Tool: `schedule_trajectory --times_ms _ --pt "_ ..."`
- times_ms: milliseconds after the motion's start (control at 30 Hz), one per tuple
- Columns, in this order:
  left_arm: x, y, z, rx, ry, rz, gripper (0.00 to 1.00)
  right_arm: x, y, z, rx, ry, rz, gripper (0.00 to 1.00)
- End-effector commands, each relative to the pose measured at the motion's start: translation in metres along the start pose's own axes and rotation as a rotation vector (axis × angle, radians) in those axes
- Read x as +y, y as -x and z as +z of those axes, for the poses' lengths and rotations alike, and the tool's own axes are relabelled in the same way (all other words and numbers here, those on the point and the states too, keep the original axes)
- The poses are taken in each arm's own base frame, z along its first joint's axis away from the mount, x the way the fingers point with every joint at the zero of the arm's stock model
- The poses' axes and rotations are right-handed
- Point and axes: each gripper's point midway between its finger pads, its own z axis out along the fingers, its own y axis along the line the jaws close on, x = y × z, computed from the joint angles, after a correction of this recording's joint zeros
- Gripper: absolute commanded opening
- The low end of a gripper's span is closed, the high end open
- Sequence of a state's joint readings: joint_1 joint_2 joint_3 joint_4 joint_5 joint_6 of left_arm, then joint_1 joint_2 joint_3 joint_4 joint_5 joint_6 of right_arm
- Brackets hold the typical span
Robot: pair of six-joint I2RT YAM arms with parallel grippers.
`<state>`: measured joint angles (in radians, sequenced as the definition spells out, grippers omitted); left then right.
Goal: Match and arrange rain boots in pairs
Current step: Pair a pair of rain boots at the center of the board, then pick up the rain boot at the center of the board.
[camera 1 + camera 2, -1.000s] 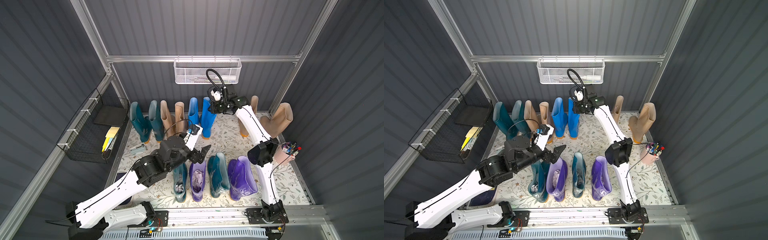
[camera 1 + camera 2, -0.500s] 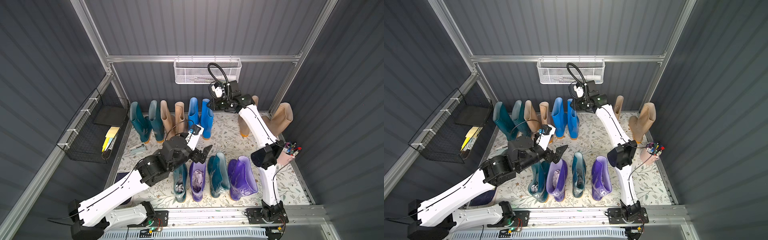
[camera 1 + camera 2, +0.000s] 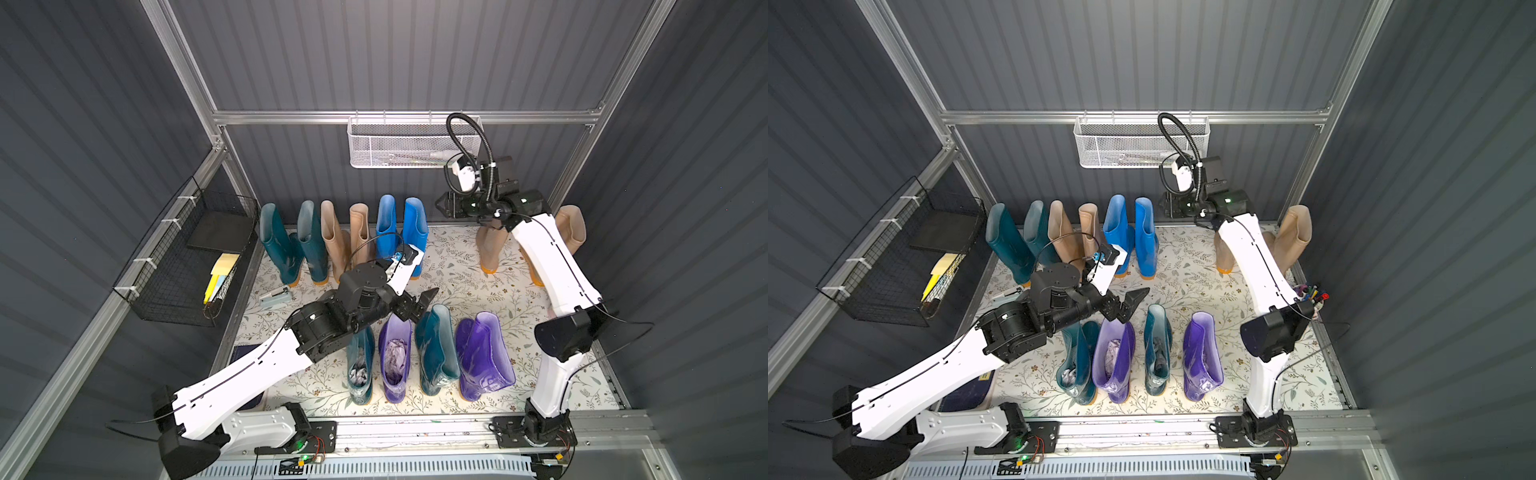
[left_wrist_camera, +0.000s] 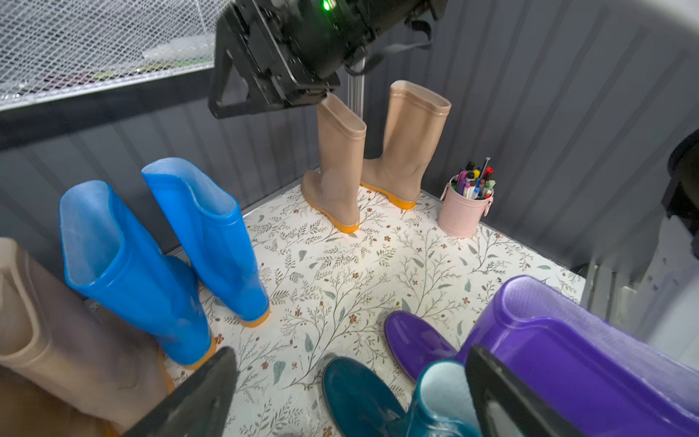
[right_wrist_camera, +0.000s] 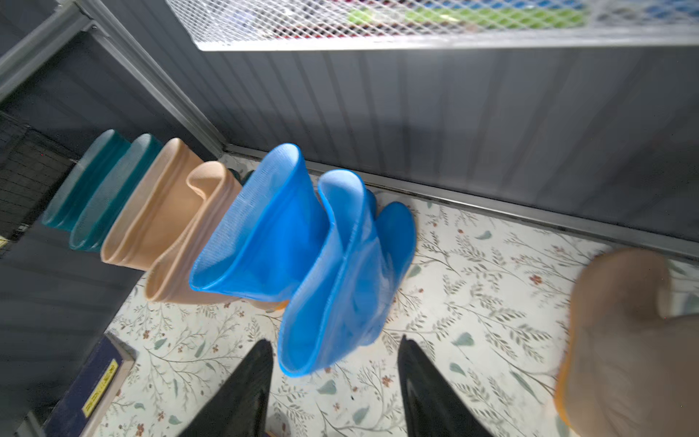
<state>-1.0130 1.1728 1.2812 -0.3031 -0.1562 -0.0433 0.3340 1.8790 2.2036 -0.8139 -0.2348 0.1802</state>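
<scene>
Rain boots stand in a back row: two teal (image 3: 276, 245), two beige (image 3: 334, 241), two bright blue (image 3: 415, 228). Two more beige boots (image 3: 490, 249) stand at the back right. The front row runs teal (image 3: 360, 365), purple (image 3: 397, 361), teal (image 3: 436, 353), purple (image 3: 482, 357). My left gripper (image 3: 422, 305) (image 4: 348, 350) hangs open and empty above the second teal boot's (image 4: 359, 397) toe. My right gripper (image 3: 442, 205) (image 5: 334, 340) is open and holds nothing, high by the back wall, just right of the blue pair (image 5: 333, 265).
A white mesh basket (image 3: 411, 145) hangs on the back wall above the right gripper. A black wire basket (image 3: 187, 266) hangs on the left wall. A pink pen cup (image 4: 463, 215) stands at the right wall. A stapler (image 3: 276, 296) and a dark book (image 3: 245, 357) lie at the left.
My right gripper has opened, let go of the right blue boot's top and drawn away to the right. The left gripper has shifted slightly forward and right.
</scene>
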Motion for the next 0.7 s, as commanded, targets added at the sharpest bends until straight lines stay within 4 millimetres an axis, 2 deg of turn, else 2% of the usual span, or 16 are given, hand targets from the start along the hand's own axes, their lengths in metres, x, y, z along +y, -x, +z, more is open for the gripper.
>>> schedule_trajectory --times_ms 0,133,333,433,533,667 --pt "-0.016 0.031 -0.004 -0.078 -0.090 0.047 0.97 -0.025 0.013 -0.035 -0.085 -0.079 0.001 0.65" --pt "-0.032 0.034 0.002 -0.084 -0.173 0.064 0.97 -0.065 0.005 -0.063 -0.107 -0.191 0.041 0.77" --pt "-0.044 0.032 0.011 -0.083 -0.240 0.048 0.97 -0.122 -0.004 -0.082 -0.102 -0.309 0.128 0.82" --pt "-0.050 0.029 0.014 -0.079 -0.274 0.048 0.97 -0.143 -0.004 -0.078 -0.100 -0.337 0.148 0.83" --pt "-0.057 0.029 0.014 -0.073 -0.315 0.058 0.97 -0.162 -0.005 -0.066 -0.085 -0.361 0.169 0.84" --pt "-0.057 0.030 0.012 -0.072 -0.315 0.060 0.97 -0.184 -0.009 -0.047 -0.056 -0.399 0.191 0.84"
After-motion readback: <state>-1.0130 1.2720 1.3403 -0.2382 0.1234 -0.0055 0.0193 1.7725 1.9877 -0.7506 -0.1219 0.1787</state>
